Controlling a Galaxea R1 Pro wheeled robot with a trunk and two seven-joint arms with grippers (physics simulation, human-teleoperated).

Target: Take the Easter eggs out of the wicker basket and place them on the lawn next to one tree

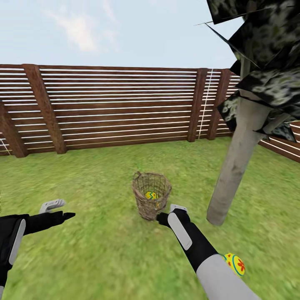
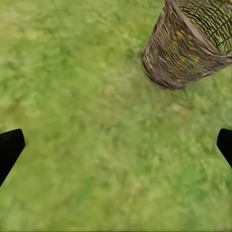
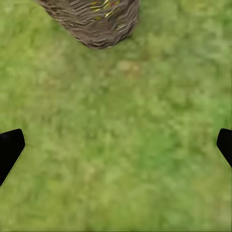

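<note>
Wicker basket [image 1: 151, 195] upright on lawn [image 1: 96, 250] near tree [image 1: 233, 175], one egg [image 1: 150, 195] showing inside; another egg [image 1: 235, 264] beside right arm. Right gripper [image 1: 165, 216] and left gripper [image 1: 62, 210] both spread, empty — risk: right gripper nudges the wall, tipping basket.

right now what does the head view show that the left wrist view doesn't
Head view alone: the brown slatted wooden fence, the grey-beige tree trunk under dark mottled foliage, a yellow egg with a red mark lying on the grass beside the right arm, sky, and both arms with the left gripper and right gripper.

Left wrist view alone: the basket's side up close, with yellow and red glinting through the weave.

Both: the brown woven wicker basket standing on the mottled green lawn, with something yellow inside.
</note>
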